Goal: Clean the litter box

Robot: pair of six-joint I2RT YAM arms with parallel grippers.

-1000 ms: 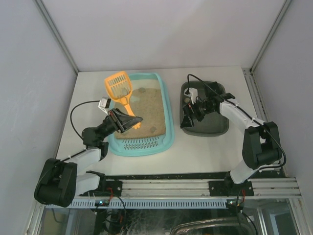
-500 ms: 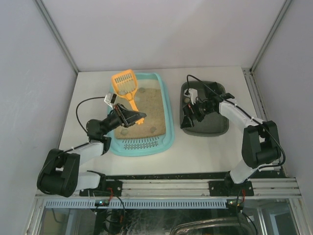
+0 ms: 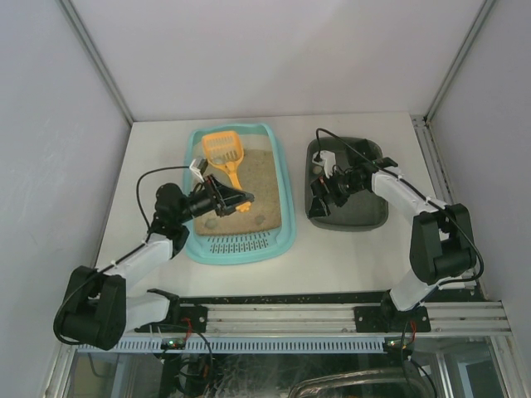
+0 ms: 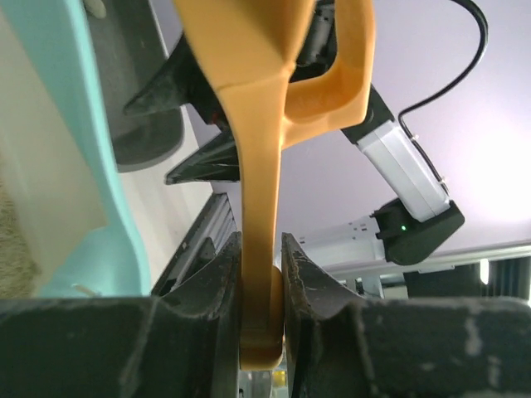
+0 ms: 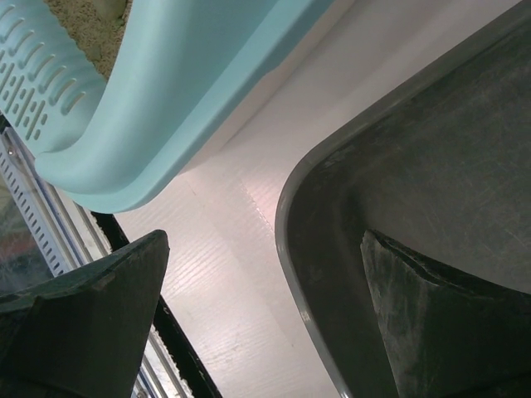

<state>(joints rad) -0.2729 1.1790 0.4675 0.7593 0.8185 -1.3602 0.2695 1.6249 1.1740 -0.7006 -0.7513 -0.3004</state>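
The light turquoise litter box [image 3: 280, 178] lies left of centre on the table, with tan sand [image 3: 257, 178] and a few dark clumps inside and its slotted grate [image 3: 239, 245] at the near end. My left gripper [image 3: 241, 200] is shut on the handle of an orange slotted scoop [image 3: 224, 150], held over the sand with its head toward the far end. The left wrist view shows the scoop handle [image 4: 262, 249] pinched between both fingers. My right gripper [image 3: 316, 199] is open, straddling the near left rim of the dark grey tray [image 3: 365, 211].
The right wrist view shows the grey tray rim [image 5: 307, 249] between the fingers, white table, and the litter box's corner [image 5: 166, 108]. A metal rail [image 3: 290, 315] runs along the near table edge. White walls enclose the table on three sides.
My left gripper has shifted slightly right with the scoop, still over the sand. The scoop head moved right. The right arm has barely moved.
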